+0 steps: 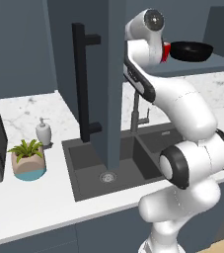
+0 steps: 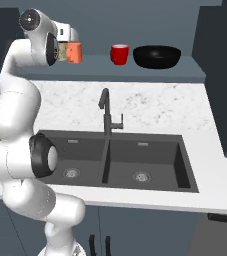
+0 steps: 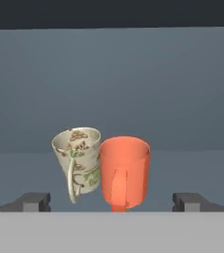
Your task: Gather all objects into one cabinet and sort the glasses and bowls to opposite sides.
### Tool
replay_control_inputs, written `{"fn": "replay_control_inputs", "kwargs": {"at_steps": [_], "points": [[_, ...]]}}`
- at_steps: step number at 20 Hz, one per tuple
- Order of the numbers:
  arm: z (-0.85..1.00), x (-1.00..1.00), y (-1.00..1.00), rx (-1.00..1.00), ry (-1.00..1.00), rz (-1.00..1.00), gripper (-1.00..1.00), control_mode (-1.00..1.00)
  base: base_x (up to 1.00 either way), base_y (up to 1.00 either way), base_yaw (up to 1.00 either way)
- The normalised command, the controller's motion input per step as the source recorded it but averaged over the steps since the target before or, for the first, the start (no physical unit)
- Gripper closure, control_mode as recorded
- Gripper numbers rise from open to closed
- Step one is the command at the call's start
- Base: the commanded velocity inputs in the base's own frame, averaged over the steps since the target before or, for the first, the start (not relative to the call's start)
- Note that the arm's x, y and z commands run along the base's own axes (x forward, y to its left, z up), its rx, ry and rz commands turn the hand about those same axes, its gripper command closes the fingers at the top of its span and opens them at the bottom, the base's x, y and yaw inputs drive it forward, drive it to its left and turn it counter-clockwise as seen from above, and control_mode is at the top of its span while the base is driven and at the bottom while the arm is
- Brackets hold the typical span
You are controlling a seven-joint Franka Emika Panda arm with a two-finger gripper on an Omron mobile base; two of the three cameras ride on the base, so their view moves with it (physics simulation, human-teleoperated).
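Observation:
An orange cup (image 3: 125,170) stands on the cabinet's grey-blue shelf (image 3: 182,168), handle toward me. A pale speckled cup (image 3: 78,160) tilts against its left side. My gripper (image 3: 112,202) is open, its fingertips (image 3: 34,201) wide apart on either side of the orange cup and clear of it. In the right base view the orange cup (image 2: 75,52) sits at the shelf's left end beside my hand. A red cup (image 2: 119,54) and a wide black bowl (image 2: 156,56) stand further right on the shelf (image 2: 135,72). From the left, the bowl (image 1: 191,51) shows beyond my arm.
The cabinet door (image 1: 111,84) hangs open over the sink, its black bar handle (image 1: 83,84) facing left. Below are the black faucet (image 2: 105,112) and double sink (image 2: 120,160). A soap dispenser (image 1: 43,132) and potted plant (image 1: 28,158) stand on the left counter.

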Motion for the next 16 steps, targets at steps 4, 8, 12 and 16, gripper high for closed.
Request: {"fn": "replay_control_inputs", "kwargs": {"at_steps": [4, 8, 12, 16], "points": [[-0.22, -1.0, -0.17, 0.02, 0.0, 0.02, -1.0, -1.0, 0.0, 0.0, 0.0], [-1.0, -1.0, -0.27, -0.05, -0.08, 0.04, -1.0, -1.0, 0.0, 0.0, 0.0], [-1.0, -1.0, -0.2, -0.08, -0.24, 0.03, -1.0, -1.0, 0.0, 0.0, 0.0], [-0.93, -1.0, -0.26, -0.02, -0.2, 0.02, -1.0, -1.0, 0.0, 0.0, 0.0]]}}
